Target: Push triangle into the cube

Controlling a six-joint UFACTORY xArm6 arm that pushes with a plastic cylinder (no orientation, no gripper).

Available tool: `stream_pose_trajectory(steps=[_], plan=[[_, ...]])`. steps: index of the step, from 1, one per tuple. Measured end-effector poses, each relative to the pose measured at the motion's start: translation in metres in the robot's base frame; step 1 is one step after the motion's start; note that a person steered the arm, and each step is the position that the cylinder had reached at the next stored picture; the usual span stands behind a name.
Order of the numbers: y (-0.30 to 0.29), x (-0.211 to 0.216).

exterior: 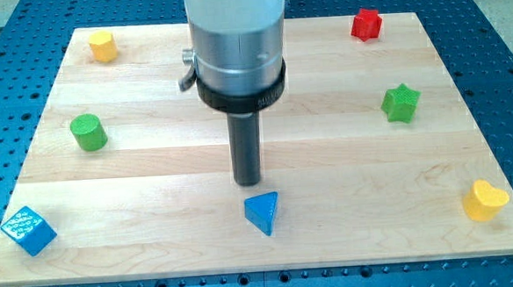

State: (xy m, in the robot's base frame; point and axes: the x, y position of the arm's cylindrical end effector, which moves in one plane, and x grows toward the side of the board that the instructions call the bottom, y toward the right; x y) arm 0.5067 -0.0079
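The arm's bare rod tool — nothing to grasp with — plants its tip just above the blue plastic triangle; the blue plastic cube waits far left on the wooden table.

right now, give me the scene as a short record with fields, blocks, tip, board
board: pale wooden board on a blue perforated table
my tip: near the view's bottom centre, just above the blue triangle block, contact unclear
blue triangle block: bottom centre
blue cube block: bottom left corner, far left of the triangle
green cylinder block: left side
yellow block: top left
red block: top right
green star-like block: right side
yellow heart-like block: bottom right
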Motion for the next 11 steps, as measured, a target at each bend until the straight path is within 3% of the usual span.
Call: stream_pose_trajectory(steps=[1,2,3,6,9,11], plan=[[0.079,0.016],[0.093,0.036],[0.032,0.067],[-0.143,0.067],[-0.171,0.048],[-0.179,0.013]])
